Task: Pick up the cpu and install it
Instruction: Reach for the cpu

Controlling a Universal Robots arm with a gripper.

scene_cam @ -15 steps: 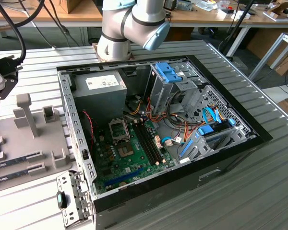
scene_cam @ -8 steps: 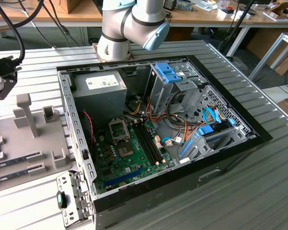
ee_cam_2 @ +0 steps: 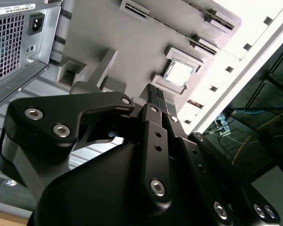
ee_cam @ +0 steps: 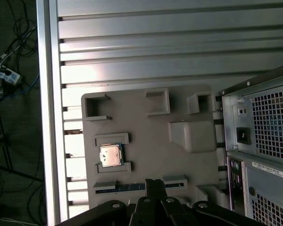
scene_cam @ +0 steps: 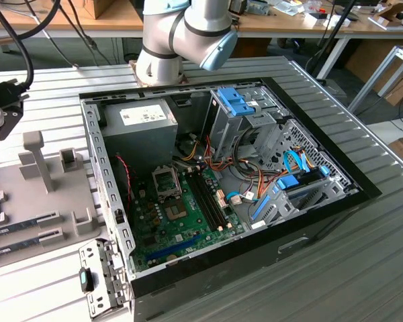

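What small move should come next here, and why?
Likely shift the gripper across until it is over the cpu. The chip lies in its holder on the grey tray, and the empty gripper points at the tray beside it, not at it.

Silvery cpu point(ee_cam: 109, 155); plain grey tray point(ee_cam: 146, 141); green motherboard point(scene_cam: 164, 225).

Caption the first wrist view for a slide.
The gripper hovers over the grey fixture plate, near the cpu resting in its cradle, with the computer case alongside.
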